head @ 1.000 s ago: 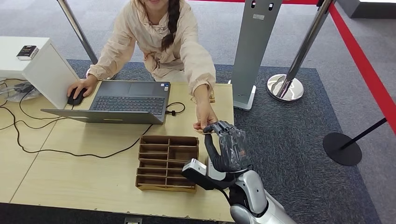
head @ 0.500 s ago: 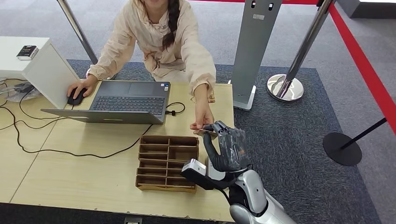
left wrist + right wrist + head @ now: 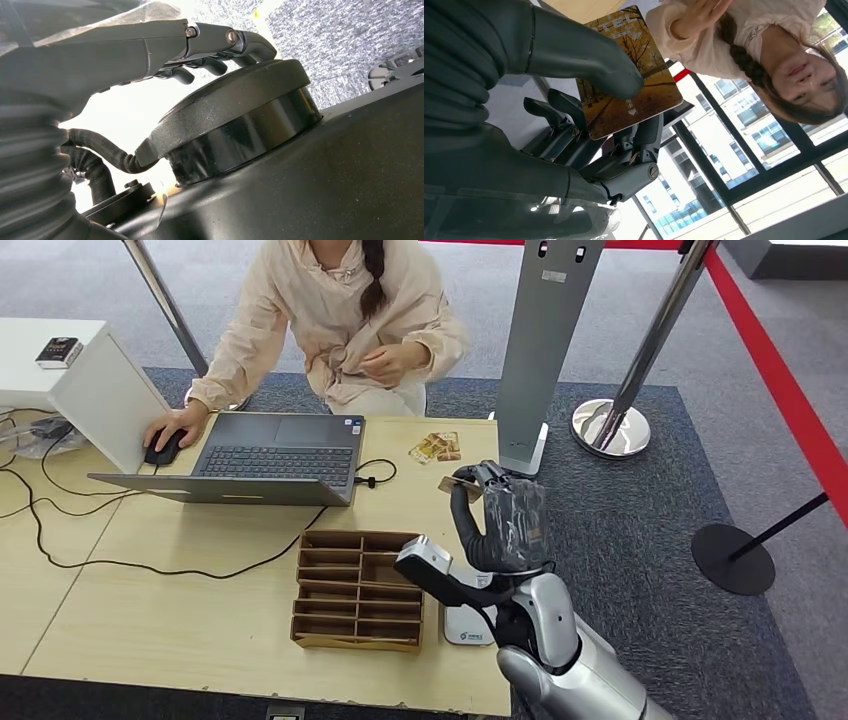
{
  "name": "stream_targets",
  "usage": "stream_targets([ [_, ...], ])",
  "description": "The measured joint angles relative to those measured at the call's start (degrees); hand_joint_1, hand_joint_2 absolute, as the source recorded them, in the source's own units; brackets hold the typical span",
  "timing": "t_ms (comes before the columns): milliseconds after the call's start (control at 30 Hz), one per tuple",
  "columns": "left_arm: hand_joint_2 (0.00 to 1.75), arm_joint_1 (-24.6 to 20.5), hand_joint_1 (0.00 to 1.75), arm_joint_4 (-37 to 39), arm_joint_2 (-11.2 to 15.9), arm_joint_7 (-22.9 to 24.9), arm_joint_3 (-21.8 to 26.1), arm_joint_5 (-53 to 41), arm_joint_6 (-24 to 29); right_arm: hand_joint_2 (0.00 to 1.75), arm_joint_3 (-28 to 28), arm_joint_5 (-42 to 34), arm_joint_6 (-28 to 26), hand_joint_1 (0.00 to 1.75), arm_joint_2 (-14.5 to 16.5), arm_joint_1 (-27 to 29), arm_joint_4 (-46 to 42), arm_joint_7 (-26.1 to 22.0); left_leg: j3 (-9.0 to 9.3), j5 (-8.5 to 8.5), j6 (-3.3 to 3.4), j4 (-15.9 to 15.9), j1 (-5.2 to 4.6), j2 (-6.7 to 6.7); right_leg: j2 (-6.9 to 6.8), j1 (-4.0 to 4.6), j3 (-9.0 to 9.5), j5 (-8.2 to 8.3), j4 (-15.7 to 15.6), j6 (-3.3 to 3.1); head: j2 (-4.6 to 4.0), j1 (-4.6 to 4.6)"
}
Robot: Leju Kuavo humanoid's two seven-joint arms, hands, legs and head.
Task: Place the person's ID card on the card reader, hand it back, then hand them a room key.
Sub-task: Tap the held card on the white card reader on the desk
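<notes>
Nearest, the white reader (image 3: 468,625) lies on the counter (image 3: 180,620) beside the cardboard tray (image 3: 358,590), just under the raised right hand (image 3: 503,525). That hand pinches the card (image 3: 629,97) between thumb and fingers (image 3: 574,135), above the counter's far right part. The left hand's (image 3: 150,45) fingers are open; beyond, two cards (image 3: 436,448) lie by the laptop (image 3: 270,455), where the person (image 3: 340,320) sits.

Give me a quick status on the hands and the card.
Right hand pinches card above table. Left hand holds nothing, fingers open. Person's hand is at their chest. Card reader under forearm.
</notes>
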Motion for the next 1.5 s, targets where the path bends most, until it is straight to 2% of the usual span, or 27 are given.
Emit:
stream_targets([
  [233, 1.75, 0.0, 0.00, 0.0, 0.0, 0.0, -0.1, 0.0, -0.1, 1.75, 0.9, -0.1, 0.1, 1.75, -1.7, 0.4, 2.9, 1.3, -0.01, -0.01, 0.00, 0.0, 0.00, 0.00, 0.00, 0.00, -0.02, 0.00, 0.0, 0.00, 0.00, 0.01],
  [533, 1.75, 0.0, 0.00, 0.0, 0.0, 0.0, -0.1, 0.0, -0.1, 1.75, 1.6, -0.9, -0.2, 1.75, -2.5, 3.3, 8.2, 1.1, -0.01, -0.01, 0.00, 0.0, 0.00, 0.00, 0.00, 0.00, -0.02, 0.00, 0.0, 0.00, 0.00, 0.00],
  [900, 1.75, 0.0, 0.00, 0.0, 0.0, -0.2, -0.1, 0.0, -0.1, 1.75, 1.6, -1.5, 1.0, 1.75, -4.0, 4.3, 10.9, 2.4, 0.00, -0.01, 0.00, 0.0, -0.01, 0.00, 0.00, -0.01, -0.02, 0.00, 0.0, 0.00, 0.00, 0.01],
  [1067, 1.75, 0.0, 0.00, 0.0, 0.0, -0.3, -0.1, 0.0, -0.1, 1.75, 1.6, -2.3, 3.5, 1.75, -4.7, 4.5, 11.1, 3.6, 0.00, -0.01, 0.00, 0.0, -0.01, 0.00, 0.00, -0.01, -0.02, 0.00, 0.0, 0.00, 0.00, 0.00],
  [1333, 1.75, 0.0, 0.00, 0.0, 0.0, -0.3, -0.1, 0.0, -0.1, 1.75, 1.6, -5.3, 12.1, 1.75, -6.4, 4.6, 11.1, 6.8, 0.00, -0.01, 0.00, 0.0, -0.01, 0.00, 0.00, -0.01, -0.02, 0.00, 0.0, 0.00, 0.00, 0.01],
  [1500, 1.75, 0.0, 0.00, 0.0, 0.0, -0.3, -0.1, 0.0, -0.1, 1.75, 1.6, -6.0, 14.1, 1.75, -7.0, 4.6, 11.1, 7.4, 0.00, -0.01, 0.00, 0.0, -0.01, 0.00, 0.00, -0.01, -0.02, 0.00, 0.0, 0.00, 0.00, 0.01],
])
